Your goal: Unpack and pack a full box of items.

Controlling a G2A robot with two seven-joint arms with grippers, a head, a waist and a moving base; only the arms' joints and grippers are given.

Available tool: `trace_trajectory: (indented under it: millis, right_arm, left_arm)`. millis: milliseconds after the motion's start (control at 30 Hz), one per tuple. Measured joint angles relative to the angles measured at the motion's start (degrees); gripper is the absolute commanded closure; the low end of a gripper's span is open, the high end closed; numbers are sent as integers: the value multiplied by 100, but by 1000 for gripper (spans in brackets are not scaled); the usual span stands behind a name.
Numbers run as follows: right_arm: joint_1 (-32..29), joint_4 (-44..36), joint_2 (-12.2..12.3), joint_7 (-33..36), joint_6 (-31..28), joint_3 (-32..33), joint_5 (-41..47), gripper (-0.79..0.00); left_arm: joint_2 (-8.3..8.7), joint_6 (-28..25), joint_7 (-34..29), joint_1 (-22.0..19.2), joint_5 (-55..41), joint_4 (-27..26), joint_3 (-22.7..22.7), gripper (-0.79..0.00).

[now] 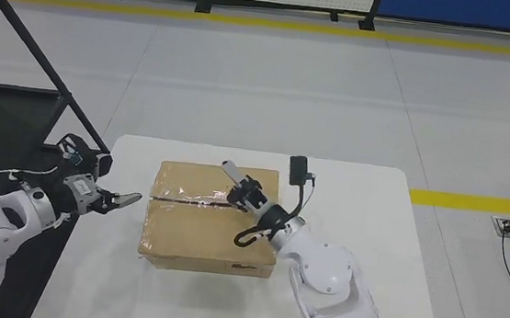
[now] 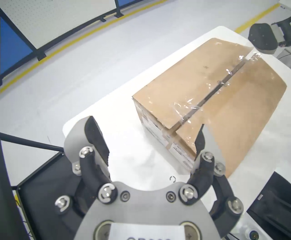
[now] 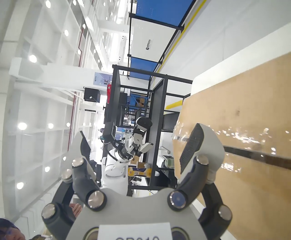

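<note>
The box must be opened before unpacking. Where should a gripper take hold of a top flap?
Probably the flap's free edge at the centre seam, coming from above at the end facing the left gripper. The cardboard box has its flaps lying flat, and only that dark gap offers a lip; crinkled clear tape crosses it.

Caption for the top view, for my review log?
Taped cardboard box on white table; right claw open over its top, left claw open beside it.
</note>
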Motion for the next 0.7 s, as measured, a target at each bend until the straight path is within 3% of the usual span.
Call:
trace_trajectory:
  millis: [267, 700]
  right_arm:
    - [-472, -221, 132, -96, -45, 489, -3, -785]
    - [-238, 156, 225, -156, 287, 526, -110, -785]
  left_arm:
    - [12, 22, 216, -117, 100, 51, -19, -785]
    - [34, 232, 263, -13, 192, -110, -61, -785]
